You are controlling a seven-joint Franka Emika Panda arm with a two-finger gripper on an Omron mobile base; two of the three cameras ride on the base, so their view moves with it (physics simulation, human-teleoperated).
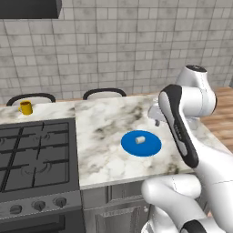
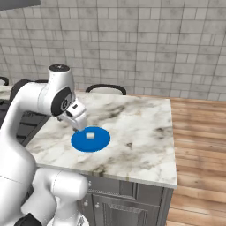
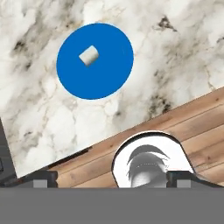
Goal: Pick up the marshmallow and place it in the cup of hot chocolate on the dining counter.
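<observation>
On the blue plate (image 3: 107, 76), marshmallow (image 3: 89, 55) lying, gripper (image 3: 111, 177) above, apart

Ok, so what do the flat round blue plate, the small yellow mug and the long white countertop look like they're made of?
The flat round blue plate looks like matte plastic or glazed ceramic: uniform colour, no shine.
The small mustard-yellow mug could be ceramic, but it is too small to tell.
The long white countertop looks like polished marble, with grey-brown veining across it; it might be laminate.
</observation>
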